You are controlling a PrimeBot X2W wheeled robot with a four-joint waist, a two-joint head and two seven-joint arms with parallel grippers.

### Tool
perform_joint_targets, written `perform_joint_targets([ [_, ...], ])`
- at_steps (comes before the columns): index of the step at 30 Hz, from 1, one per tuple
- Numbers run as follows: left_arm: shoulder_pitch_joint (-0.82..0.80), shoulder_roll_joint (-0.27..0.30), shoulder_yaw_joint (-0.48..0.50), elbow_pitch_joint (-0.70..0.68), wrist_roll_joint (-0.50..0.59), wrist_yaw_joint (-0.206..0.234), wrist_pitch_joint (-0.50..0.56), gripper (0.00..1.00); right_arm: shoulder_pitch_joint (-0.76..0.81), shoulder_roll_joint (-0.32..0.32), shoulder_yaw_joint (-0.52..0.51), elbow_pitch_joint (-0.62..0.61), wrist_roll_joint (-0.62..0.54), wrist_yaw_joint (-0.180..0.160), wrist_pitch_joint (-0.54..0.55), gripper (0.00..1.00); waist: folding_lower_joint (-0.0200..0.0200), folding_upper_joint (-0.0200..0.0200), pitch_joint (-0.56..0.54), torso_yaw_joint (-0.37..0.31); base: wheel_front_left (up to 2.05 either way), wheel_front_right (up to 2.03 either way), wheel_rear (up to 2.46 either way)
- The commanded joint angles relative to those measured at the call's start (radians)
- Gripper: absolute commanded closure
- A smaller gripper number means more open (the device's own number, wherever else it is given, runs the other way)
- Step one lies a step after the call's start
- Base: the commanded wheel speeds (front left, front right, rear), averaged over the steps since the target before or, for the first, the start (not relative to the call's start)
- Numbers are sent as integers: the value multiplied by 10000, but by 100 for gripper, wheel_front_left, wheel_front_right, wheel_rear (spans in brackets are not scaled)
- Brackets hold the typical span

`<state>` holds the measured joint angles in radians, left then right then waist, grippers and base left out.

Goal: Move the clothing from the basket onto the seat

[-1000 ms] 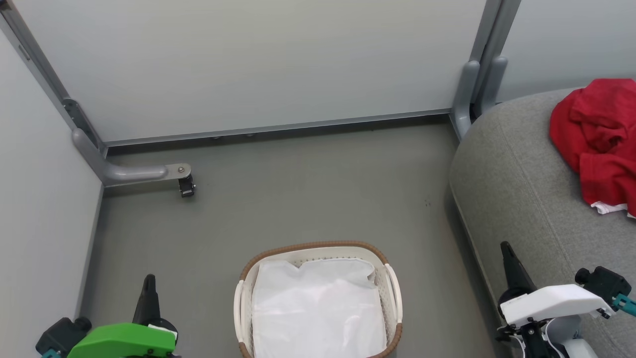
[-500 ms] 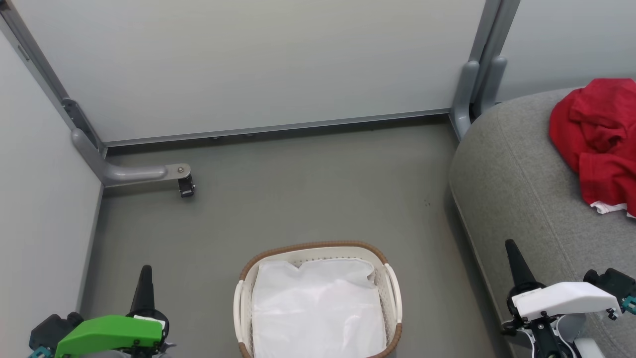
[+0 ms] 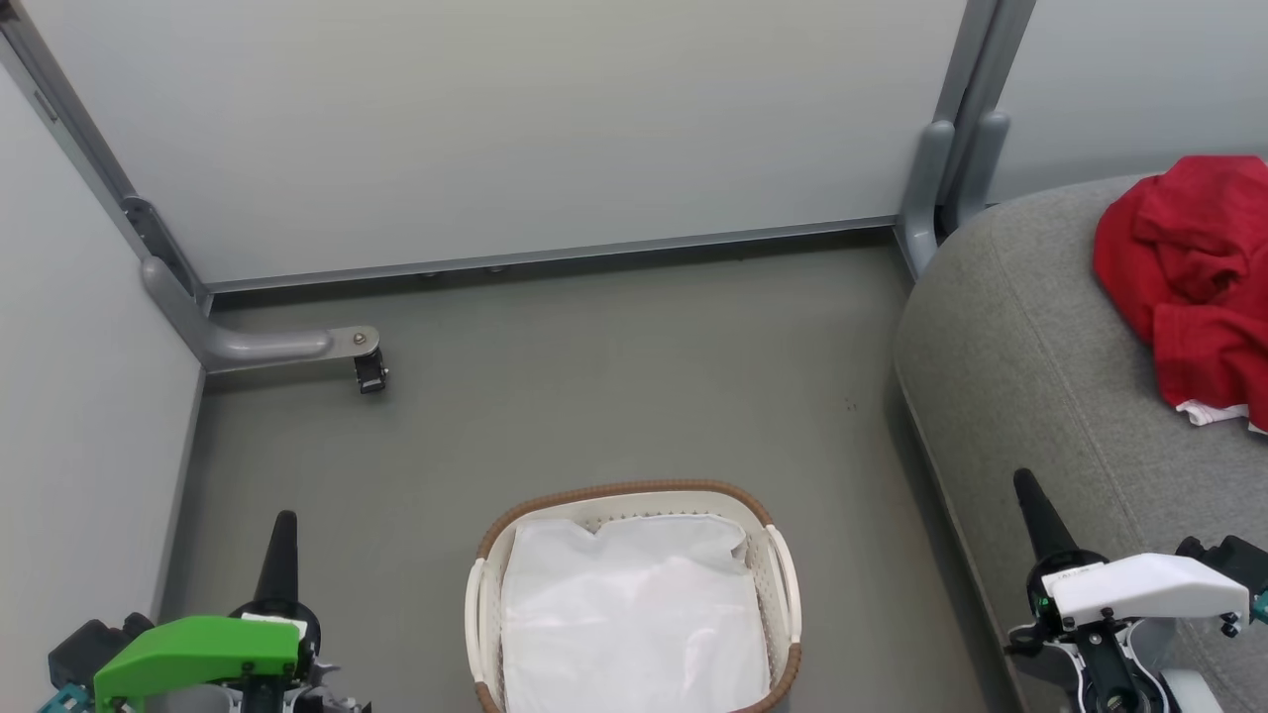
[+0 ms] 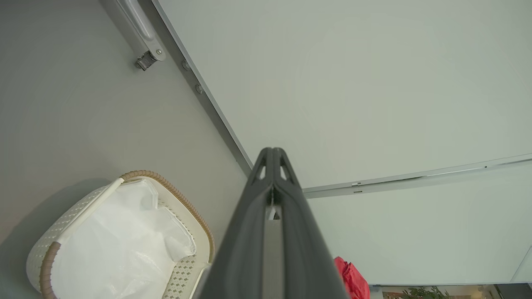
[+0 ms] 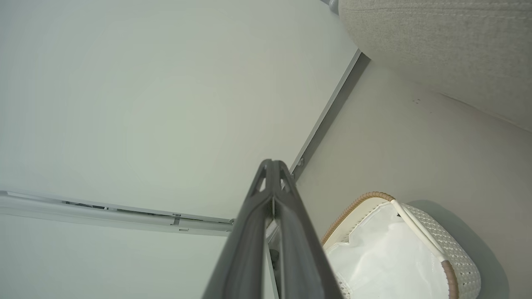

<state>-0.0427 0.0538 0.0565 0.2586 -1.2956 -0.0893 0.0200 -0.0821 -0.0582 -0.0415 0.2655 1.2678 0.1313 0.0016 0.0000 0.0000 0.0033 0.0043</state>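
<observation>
Lying crumpled on the grey seat (image 3: 1030,376), the red clothing (image 3: 1189,277) sits well beyond the right gripper (image 3: 1022,483), jaws pressed together, empty; the left gripper (image 3: 285,523), equally closed and empty, stands beside the basket (image 3: 634,491).

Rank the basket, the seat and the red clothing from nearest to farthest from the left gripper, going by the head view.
1. The basket, on the floor just right of the left gripper.
2. The seat, farther right, beyond the basket.
3. The clothing, lying on the seat at the far right edge.
</observation>
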Motion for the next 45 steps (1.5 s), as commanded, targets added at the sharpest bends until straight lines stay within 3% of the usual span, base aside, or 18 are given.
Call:
perform_joint_targets([
  [1, -259, 18, 56, -112, -197, -94, 54, 100, -181, -78, -58, -108, 249, -6, 77, 100, 0, 0, 0, -1, 0, 0, 0],
  [45, -742, -37, 596, -148, -3115, -435, 933, 100, -292, -51, -595, -239, 3480, -5, 1011, 100, 0, 0, -2, -41, 0, 0, 0],
])
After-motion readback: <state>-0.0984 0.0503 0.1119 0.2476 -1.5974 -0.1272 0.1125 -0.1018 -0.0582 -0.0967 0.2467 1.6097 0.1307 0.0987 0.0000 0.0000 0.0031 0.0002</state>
